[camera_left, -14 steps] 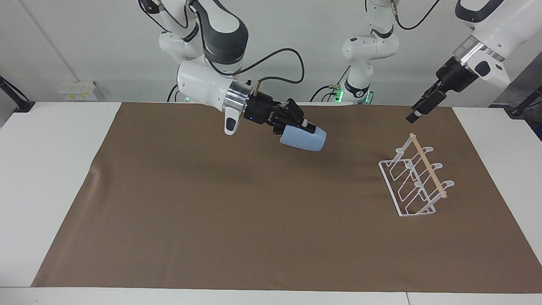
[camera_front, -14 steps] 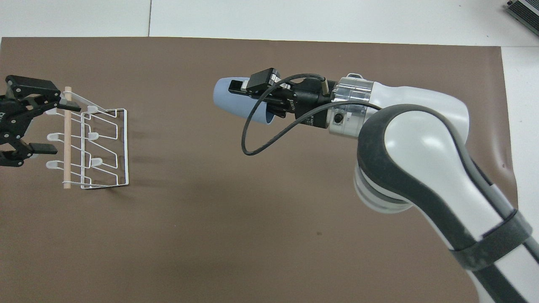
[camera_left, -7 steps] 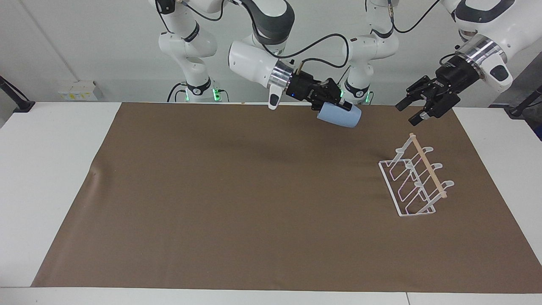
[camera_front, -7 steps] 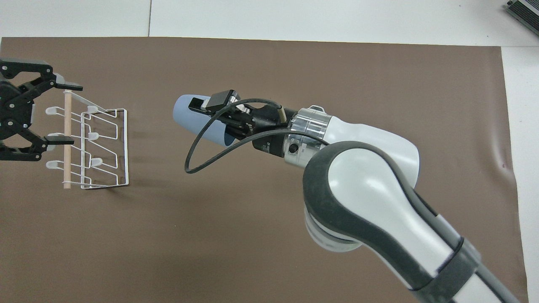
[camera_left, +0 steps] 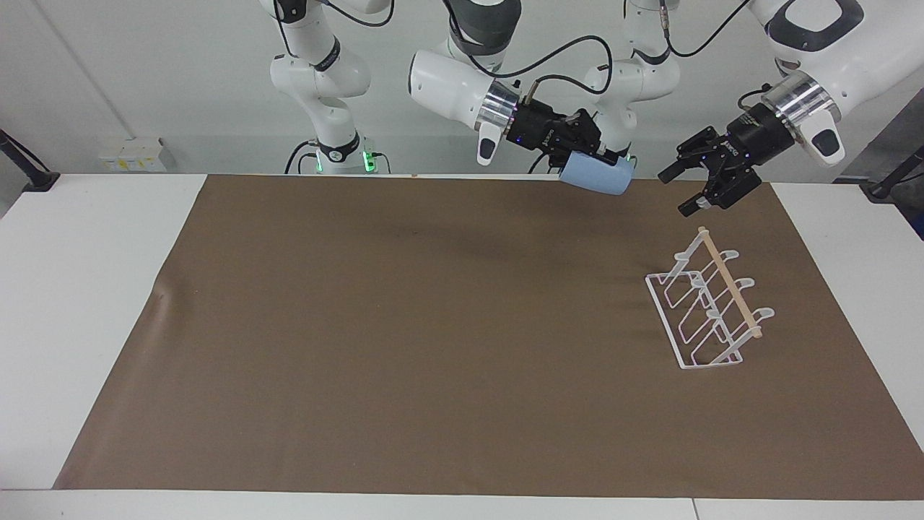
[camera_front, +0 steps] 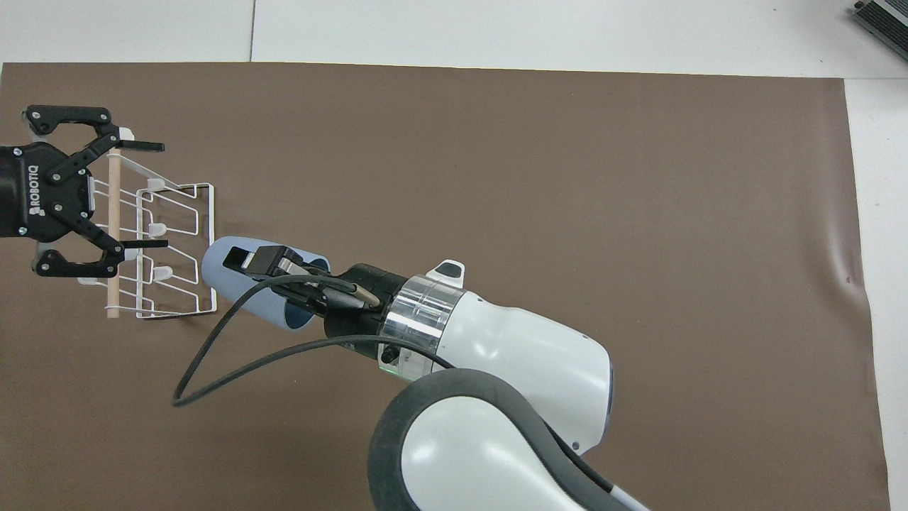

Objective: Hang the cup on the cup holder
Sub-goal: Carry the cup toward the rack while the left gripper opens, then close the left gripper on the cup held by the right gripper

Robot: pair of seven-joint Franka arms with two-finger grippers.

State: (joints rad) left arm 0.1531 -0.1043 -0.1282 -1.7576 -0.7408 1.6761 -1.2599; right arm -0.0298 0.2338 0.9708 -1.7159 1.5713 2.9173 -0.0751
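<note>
The right gripper (camera_left: 586, 160) was raised in the air over the middle of the worktop's depth, toward the left arm's end. Its fingers were clamped on the cup (camera_left: 598, 174), a light-blue handleless tumbler, with one finger inside the mouth and the other along the outer wall. The cup lay on its side in the grip, its base pointing toward the left gripper (camera_left: 693, 189) and its open mouth back toward the right arm's wrist.

The left gripper hung in the air with its fingers spread wide apart and holding nothing. It was well above the cup holder (camera_left: 711, 308), and clear of the cup.

The cup holder, a white wire rack with a wooden rod along its top, stood on the brown mat (camera_left: 404, 347) covering the worktop, near the left arm's end. None of its prongs carried a cup.
</note>
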